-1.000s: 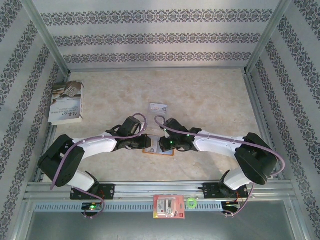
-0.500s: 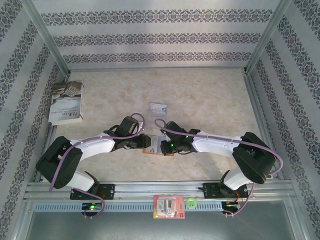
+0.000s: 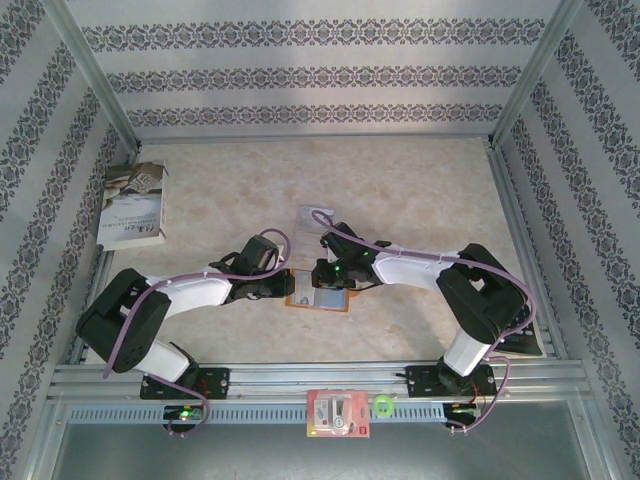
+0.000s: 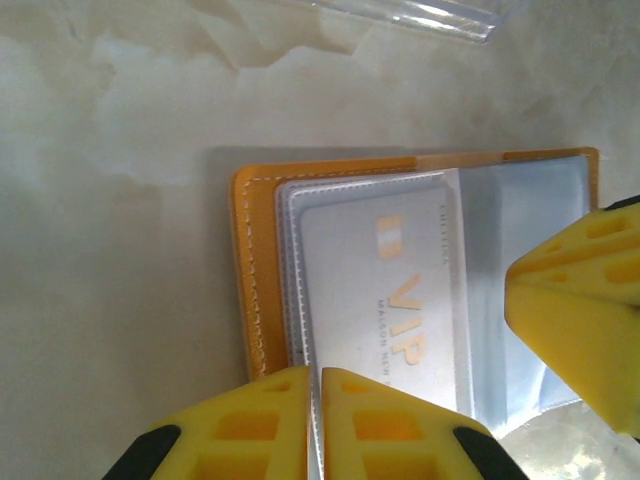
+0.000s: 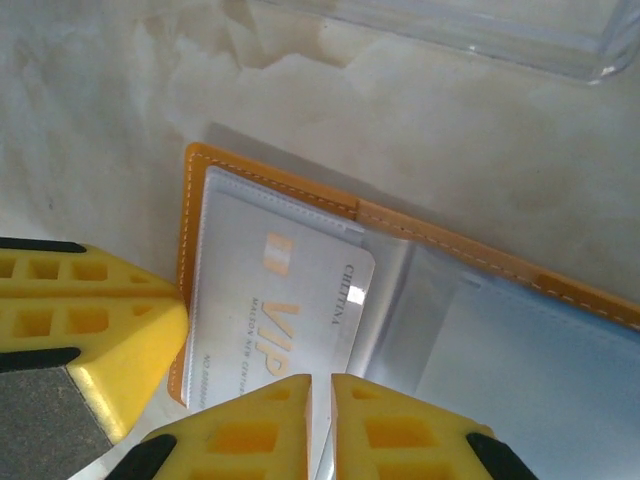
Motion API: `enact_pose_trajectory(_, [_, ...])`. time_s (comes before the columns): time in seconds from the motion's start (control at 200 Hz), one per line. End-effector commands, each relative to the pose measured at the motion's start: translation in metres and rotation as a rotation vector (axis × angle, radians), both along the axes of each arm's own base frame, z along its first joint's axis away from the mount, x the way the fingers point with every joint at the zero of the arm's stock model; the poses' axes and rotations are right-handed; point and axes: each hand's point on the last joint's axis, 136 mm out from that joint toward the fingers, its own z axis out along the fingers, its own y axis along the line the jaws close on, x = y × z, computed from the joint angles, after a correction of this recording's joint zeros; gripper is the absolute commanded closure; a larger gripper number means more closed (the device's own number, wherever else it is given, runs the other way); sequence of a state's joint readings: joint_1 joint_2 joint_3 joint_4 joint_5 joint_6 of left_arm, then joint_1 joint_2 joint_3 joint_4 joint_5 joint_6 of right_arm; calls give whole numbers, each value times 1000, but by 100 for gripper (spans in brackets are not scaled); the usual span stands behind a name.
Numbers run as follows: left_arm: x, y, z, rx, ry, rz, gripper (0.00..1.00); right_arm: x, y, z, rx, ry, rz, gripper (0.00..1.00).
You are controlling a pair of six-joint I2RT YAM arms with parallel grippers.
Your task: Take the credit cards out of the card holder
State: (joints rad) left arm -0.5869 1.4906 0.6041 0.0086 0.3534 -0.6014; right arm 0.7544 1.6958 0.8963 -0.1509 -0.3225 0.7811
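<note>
Folding its elbow inward, the right arm (image 3: 470, 290) has slid the right gripper (image 5: 322, 382) over the open card holder (image 5: 195, 200). It is slightly open and the left gripper (image 4: 314, 375) is clenched, both with fingertips at the credit card (image 4: 390, 290), which sits pocketed just ahead.

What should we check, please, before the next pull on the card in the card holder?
1. Card holder lying open on the table: ok.
2. VIP card out of its clear pocket: not ok, it sits inside.
3. Left hand shut at the holder's near edge: ok.
4. Right hand shut at the card's near edge: not ok, it is slightly open. Whether it actually grips the card: cannot tell.
5. Other pocket holding a card: no, it looks empty.
6. Clear tray lying beyond the holder: ok.
</note>
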Motion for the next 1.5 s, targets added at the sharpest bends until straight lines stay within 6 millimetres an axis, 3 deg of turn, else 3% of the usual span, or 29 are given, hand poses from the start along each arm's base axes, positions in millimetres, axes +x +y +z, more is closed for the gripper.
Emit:
enact_pose_trajectory(0.0, [5,7,-8,38,-20,4,88,2,1,-5,31,33,-46,86])
enact_pose_trajectory(0.365, [-6,14,-25,75,53,12,92,9,-7,-14,22,46,-102,85])
enact_pose_trajectory(1.134, [-12,6,-28,57,77,-12,97,7,15,-17,156,84,-76,84])
enact_pose_trajectory(1.274, [-10,5,-27,54,74,-8,97,6,13,-19,152,85,-77,100])
enact_pose_trajectory(1.494, [-11,8,-27,55,77,1,98,8,-8,-14,93,18,-118,100])
